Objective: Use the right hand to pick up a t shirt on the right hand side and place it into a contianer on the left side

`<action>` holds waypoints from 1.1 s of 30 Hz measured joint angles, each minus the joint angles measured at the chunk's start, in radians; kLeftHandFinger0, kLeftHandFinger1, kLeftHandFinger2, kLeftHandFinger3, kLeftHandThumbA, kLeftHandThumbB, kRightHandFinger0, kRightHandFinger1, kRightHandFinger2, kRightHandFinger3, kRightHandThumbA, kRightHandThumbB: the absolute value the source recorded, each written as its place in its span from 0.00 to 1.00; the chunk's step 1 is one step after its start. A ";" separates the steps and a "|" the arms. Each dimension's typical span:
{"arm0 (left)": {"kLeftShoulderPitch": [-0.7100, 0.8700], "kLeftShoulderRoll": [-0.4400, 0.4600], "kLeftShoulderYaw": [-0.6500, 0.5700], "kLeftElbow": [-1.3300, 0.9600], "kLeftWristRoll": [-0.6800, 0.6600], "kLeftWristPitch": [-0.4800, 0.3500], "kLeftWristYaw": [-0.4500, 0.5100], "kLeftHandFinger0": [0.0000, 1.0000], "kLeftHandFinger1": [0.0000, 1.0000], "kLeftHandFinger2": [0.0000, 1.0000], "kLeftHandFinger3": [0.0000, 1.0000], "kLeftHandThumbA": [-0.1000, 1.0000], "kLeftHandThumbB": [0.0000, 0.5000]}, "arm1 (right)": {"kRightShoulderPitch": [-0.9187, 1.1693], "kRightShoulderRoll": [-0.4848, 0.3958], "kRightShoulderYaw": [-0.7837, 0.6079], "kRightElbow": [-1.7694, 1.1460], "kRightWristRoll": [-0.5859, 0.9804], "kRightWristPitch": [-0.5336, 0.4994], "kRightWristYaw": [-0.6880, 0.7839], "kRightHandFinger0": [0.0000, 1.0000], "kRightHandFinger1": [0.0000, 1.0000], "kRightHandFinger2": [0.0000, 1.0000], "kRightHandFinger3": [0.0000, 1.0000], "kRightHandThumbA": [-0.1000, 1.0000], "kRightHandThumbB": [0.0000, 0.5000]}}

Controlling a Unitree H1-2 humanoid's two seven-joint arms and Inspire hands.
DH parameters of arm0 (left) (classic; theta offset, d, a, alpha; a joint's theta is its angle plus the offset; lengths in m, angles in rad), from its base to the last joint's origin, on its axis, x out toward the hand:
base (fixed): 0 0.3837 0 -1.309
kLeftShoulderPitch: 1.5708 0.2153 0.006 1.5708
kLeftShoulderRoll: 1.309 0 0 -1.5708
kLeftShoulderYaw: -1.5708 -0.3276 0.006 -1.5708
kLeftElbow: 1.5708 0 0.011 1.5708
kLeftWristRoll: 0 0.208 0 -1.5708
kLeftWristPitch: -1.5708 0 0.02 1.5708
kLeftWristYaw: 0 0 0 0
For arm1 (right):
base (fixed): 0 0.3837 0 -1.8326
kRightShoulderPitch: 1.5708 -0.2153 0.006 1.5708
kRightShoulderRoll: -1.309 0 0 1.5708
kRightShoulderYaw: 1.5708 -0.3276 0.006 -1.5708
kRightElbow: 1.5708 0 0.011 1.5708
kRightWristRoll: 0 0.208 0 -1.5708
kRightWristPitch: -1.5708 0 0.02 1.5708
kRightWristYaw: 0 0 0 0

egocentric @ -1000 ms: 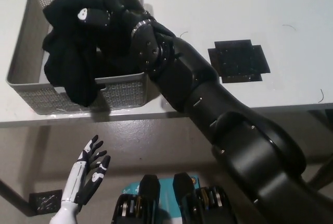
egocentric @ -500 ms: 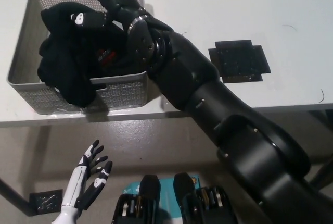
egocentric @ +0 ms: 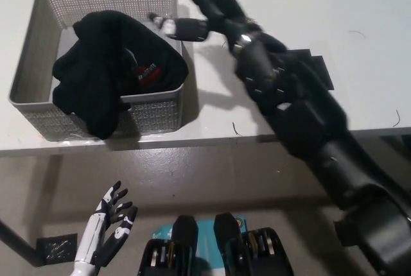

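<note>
Black t shirt (egocentric: pixel 109 74) lies in grey container (egocentric: pixel 38 32) at table's (egocentric: pixel 270 0) left edge, one fold over front wall. Right hand (egocentric: pixel 196 6) empty, fingers spread, beside container's right rim. Left hand (egocentric: pixel 110 224) rests below table, fingers apart.

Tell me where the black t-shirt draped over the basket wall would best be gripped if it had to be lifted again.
Probably the bunched mound of the black t-shirt inside the grey mesh basket, taken from above: it stands highest and the basket is open on top. The fold hanging over the near wall is thinner and lies against the mesh. The right robot hand is open beside the basket; the left robot hand rests low.
</note>
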 measured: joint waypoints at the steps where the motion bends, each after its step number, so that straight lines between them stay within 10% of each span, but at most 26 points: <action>1: 0.000 0.000 0.000 0.001 0.000 0.000 0.000 0.72 0.81 0.90 1.00 0.74 0.73 | 0.025 -0.017 -0.005 -0.035 0.001 0.003 0.004 1.00 1.00 1.00 1.00 0.73 0.65; 12: 0.000 0.000 0.001 0.006 0.000 0.001 0.000 0.73 0.81 0.91 1.00 0.74 0.72 | 0.389 -0.153 -0.074 -0.428 0.010 0.021 0.014 1.00 1.00 1.00 1.00 0.65 0.30; 21: -0.002 0.000 0.012 0.017 -0.003 0.001 0.000 0.74 0.80 0.91 1.00 0.73 0.76 | 0.844 -0.220 -0.143 -0.685 0.005 -0.034 -0.006 1.00 1.00 1.00 1.00 0.82 0.15; 33: -0.004 0.000 0.021 0.018 -0.012 0.000 0.001 0.73 0.80 0.91 1.00 0.72 0.74 | 1.168 -0.239 -0.179 -0.436 -0.026 -0.228 -0.147 1.00 1.00 1.00 1.00 1.00 0.32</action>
